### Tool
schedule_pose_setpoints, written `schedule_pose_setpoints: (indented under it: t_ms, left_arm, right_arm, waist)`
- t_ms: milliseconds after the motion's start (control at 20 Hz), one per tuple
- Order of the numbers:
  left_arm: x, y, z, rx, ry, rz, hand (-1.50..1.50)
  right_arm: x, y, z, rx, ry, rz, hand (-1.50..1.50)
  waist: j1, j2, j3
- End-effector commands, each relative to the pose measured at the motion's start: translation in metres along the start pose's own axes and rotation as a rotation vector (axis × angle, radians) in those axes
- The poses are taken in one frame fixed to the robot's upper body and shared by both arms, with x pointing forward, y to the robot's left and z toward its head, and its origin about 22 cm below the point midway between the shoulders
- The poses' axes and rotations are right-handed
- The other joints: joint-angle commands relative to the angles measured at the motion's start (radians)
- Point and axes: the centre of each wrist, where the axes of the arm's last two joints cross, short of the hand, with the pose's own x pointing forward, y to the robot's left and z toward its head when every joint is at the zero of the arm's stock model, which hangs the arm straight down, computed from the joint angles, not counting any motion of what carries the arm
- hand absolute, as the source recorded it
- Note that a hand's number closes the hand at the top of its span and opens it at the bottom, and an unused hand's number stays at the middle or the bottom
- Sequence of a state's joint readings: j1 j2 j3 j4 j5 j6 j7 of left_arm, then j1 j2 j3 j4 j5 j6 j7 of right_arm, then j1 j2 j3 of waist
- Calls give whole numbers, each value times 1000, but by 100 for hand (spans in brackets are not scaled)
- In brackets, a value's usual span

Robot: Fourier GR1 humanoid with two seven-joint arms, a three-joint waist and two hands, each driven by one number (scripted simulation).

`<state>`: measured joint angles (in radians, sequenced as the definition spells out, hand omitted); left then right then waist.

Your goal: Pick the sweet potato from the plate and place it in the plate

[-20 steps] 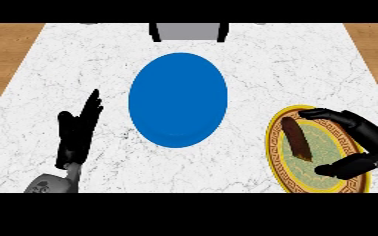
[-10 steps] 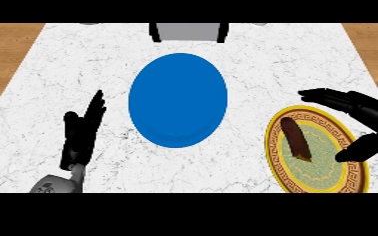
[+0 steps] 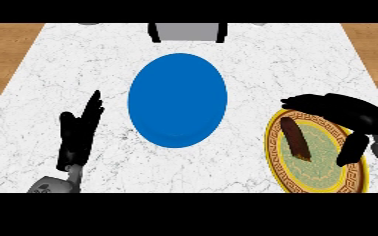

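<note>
two plates on the counter (image 3: pixel 244 55): the sweet potato (image 3: pixel 295 138) lies on the gold-rimmed plate (image 3: pixel 274 147), right of the blue plate (image 3: pixel 177 100). my right hand (image 3: pixel 351 111) arches over it, spread, grasping nothing. my left hand (image 3: pixel 78 134) rests released at left.

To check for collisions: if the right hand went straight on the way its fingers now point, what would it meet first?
Probably the blue plate, at its right rim: the right hand points its fingers left over the counter. Its height is unclear.
</note>
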<state>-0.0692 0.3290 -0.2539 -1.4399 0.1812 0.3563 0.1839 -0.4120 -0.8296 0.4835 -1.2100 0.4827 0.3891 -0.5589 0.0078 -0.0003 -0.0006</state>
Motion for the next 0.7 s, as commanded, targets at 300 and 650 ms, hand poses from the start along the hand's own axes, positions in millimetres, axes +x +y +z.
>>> schedule_pose_setpoints:
  t_ms: [300,650]
  left_arm:
    - [-20,11,-2,20,1,-12,0]
    - [-12,3,7,-11,10,2,0]
  right_arm:
    - [-9,26,-15,66,62,16,-150]
    - [-8,33,-25,111,43,43,-150]
  waist:
    - [-5,1,0]
    - [-4,0,1]
